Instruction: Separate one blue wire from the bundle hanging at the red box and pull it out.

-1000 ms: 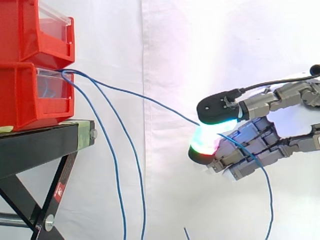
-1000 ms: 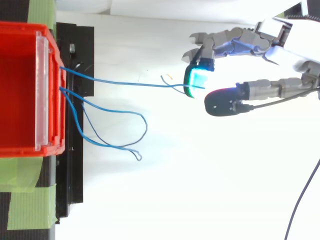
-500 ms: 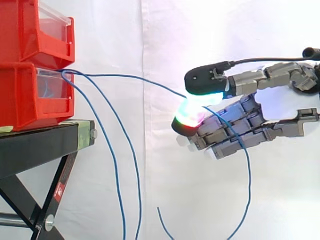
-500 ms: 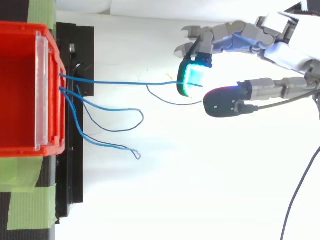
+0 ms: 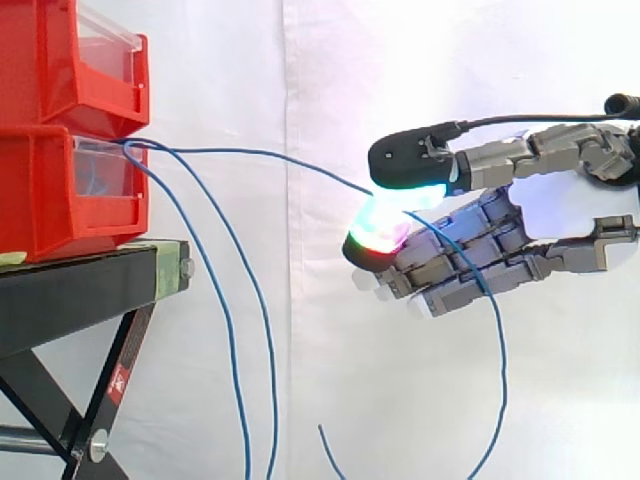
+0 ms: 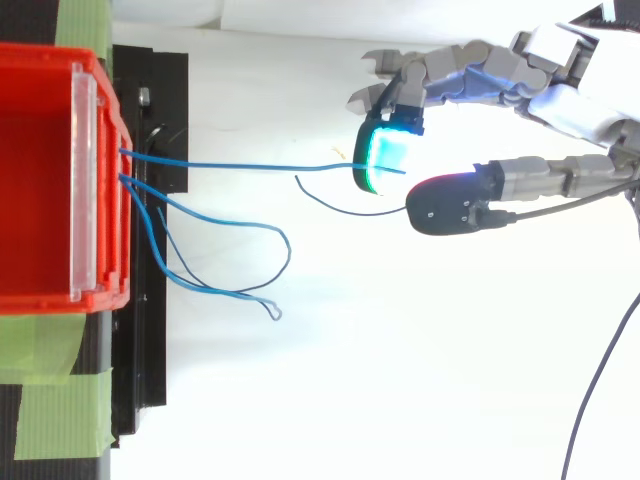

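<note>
The lower red bin (image 5: 60,190) sits on the black stand, with blue wires coming out of its front (image 6: 122,165). One blue wire (image 5: 260,160) arches from the bin to my hand (image 5: 470,250), which is off to the right of the bin. The wire (image 6: 250,167) is pinched between the thumb and a glowing fingertip (image 5: 378,228). Its free tail drapes over the fingers and hangs down (image 5: 495,380). The other blue wires (image 5: 235,330) hang loose from the bin and loop beside the stand (image 6: 270,235).
A second red bin (image 5: 70,60) is stacked on the lower one. The black stand (image 5: 80,290) has crossed legs below. Green tape (image 6: 50,400) marks the stand by the bin. A white curtain hangs behind.
Over the last second my hand moved up and slightly left, and the held wire stayed in a slack arch. In the last half second only the loose tail shifted.
</note>
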Available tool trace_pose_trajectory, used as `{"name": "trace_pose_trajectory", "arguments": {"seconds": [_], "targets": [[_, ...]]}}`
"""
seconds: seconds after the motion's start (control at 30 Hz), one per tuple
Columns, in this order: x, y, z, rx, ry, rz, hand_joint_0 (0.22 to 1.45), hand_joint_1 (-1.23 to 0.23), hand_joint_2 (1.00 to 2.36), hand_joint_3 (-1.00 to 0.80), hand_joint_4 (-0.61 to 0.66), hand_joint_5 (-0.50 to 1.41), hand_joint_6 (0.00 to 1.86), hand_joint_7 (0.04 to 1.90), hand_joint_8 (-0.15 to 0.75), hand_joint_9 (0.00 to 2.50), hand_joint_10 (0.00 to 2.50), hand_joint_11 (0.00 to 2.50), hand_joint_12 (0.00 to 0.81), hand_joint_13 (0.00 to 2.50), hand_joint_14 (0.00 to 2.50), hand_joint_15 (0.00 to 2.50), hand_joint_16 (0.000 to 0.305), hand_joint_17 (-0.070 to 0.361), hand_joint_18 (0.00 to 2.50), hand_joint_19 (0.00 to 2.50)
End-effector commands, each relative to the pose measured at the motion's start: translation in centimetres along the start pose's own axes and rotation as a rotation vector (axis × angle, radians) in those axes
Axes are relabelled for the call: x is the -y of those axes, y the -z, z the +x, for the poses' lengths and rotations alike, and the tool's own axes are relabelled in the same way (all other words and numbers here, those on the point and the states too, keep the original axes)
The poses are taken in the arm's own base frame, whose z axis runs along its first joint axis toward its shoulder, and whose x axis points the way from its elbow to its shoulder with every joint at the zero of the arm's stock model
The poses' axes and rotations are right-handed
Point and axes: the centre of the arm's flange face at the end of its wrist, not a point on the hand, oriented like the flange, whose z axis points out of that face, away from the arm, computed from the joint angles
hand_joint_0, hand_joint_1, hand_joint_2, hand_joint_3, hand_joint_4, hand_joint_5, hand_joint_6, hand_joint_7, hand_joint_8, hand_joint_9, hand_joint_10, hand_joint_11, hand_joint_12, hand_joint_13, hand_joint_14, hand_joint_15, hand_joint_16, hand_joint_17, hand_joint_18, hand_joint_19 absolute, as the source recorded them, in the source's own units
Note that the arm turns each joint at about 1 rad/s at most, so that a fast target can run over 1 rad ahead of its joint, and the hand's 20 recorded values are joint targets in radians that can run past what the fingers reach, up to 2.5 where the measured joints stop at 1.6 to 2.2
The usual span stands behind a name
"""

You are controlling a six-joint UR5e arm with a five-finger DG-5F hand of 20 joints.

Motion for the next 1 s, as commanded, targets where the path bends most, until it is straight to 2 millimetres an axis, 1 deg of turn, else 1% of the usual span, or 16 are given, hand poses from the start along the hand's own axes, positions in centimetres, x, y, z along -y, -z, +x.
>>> {"name": "trace_pose_trajectory", "arguments": {"seconds": [0.0,0.13,0.17,0.27,0.4,0.97], "targets": [[0.01,0.0,0.01,0.0,0.0,0.0,0.6,-0.79,1.03,-0.01,-0.05,-0.13,0.76,1.2,0.248,0.39,0.01,0.22,0.349,0.1,0.0,0.15,0.052,0.117,0.17,0.31],[0.01,0.0,0.01,0.0,0.0,0.0,0.6,-0.79,1.03,0.0,-0.05,-0.13,0.76,1.2,0.247,0.4,0.01,0.22,0.348,0.1,0.0,0.15,0.052,0.117,0.17,0.29],[0.01,0.0,0.01,0.0,0.0,0.0,0.6,-0.77,1.03,0.0,-0.05,-0.14,0.79,1.14,0.243,0.37,0.01,0.24,0.344,0.06,0.0,0.17,0.051,0.115,0.11,0.3],[-0.06,-0.04,0.01,0.0,-0.001,-0.001,0.6,-0.77,1.03,-0.01,-0.05,-0.14,0.79,1.13,0.239,0.37,0.01,0.25,0.34,0.0,0.0,0.14,0.052,0.116,0.05,0.27],[0.01,0.0,0.01,0.0,0.0,0.0,0.6,-0.77,1.03,0.0,-0.06,-0.14,0.79,1.12,0.234,0.36,0.01,0.25,0.338,0.0,0.0,0.13,0.051,0.116,0.0,0.24],[0.03,-0.02,-0.07,0.001,0.0,0.001,0.6,-0.77,1.03,-0.01,-0.06,-0.14,0.8,1.12,0.225,0.38,0.01,0.25,0.33,0.03,0.0,0.13,0.051,0.114,0.0,0.2]]}}
